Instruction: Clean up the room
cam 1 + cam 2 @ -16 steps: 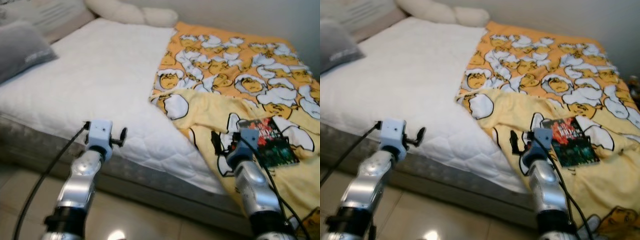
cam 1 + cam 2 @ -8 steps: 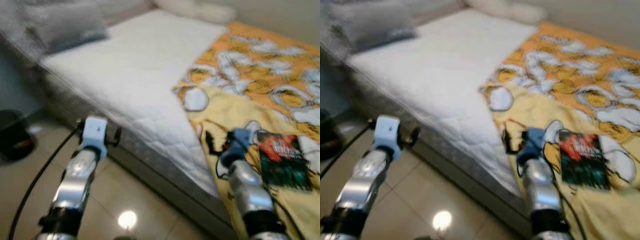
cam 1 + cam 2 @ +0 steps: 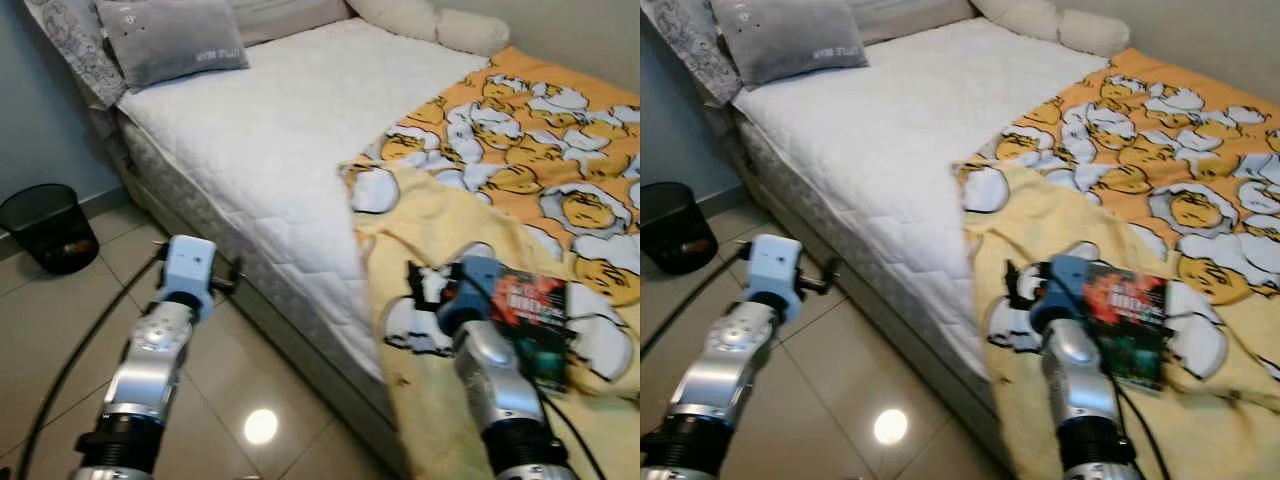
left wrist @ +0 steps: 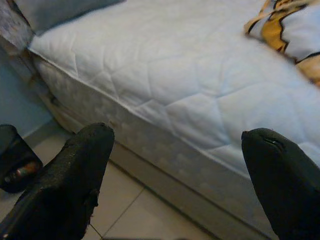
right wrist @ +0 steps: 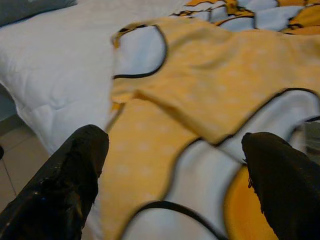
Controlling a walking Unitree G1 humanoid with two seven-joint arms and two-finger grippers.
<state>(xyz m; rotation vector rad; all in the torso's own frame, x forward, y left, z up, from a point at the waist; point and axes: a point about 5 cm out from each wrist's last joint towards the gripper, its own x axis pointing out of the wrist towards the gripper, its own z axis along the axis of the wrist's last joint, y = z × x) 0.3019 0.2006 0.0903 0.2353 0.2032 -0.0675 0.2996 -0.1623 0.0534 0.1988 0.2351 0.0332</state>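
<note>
The robot stands at the side of a bed with a white quilted mattress [image 3: 270, 140], and the step in hand looks like the approach: both arms are raised in front of it but nothing is held yet. The likeliest thing to tidy here is the dark paperback book with a red and green cover [image 3: 535, 315], which lies flat on the crumpled yellow blanket printed with white and orange cartoon figures [image 3: 520, 170] on the right part of the bed, near the edge.

The right end effector [image 3: 425, 290] hovers over the yellow blanket just to the left of the book, its two black fingers [image 5: 65, 185] spread wide apart with only blanket between them. The left end effector [image 3: 228, 280] hangs over the tiled floor [image 3: 60, 330] beside the mattress edge, its fingers [image 4: 70, 175] likewise spread and empty.

The next move, as I judge it, calls for shifting the right end effector rightward onto the book and taking it by an edge; the book is thin and lies flat on soft, yielding cloth, so the fingers may catch blanket along with it.

A grey rectangular cushion [image 3: 170, 40] rests at the far left head of the bed, and a black mesh wastebasket [image 3: 45, 225] stands on the floor at the left.
</note>
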